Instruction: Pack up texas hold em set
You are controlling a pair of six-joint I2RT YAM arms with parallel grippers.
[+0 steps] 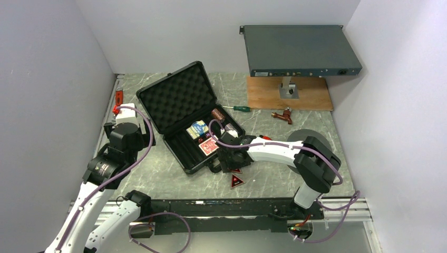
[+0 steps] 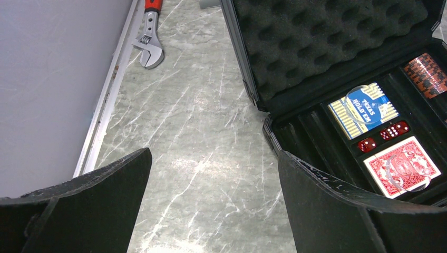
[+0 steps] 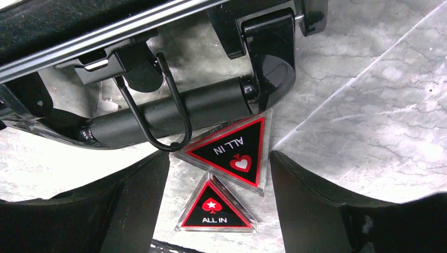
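Your right gripper (image 3: 219,158) is open astride two tokens (image 3: 234,150) beside the case handle (image 3: 168,116). Pinch the one nearest that handle by its edges. Your left gripper (image 2: 213,155) hangs open.

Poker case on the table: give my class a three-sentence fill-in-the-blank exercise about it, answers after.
The black case has its lid ____. Both triangular tokens, lying on the table by the case handle, read ____. The dice between the blue deck and red deck are coloured ____.
Answers: open; ALL IN; red.
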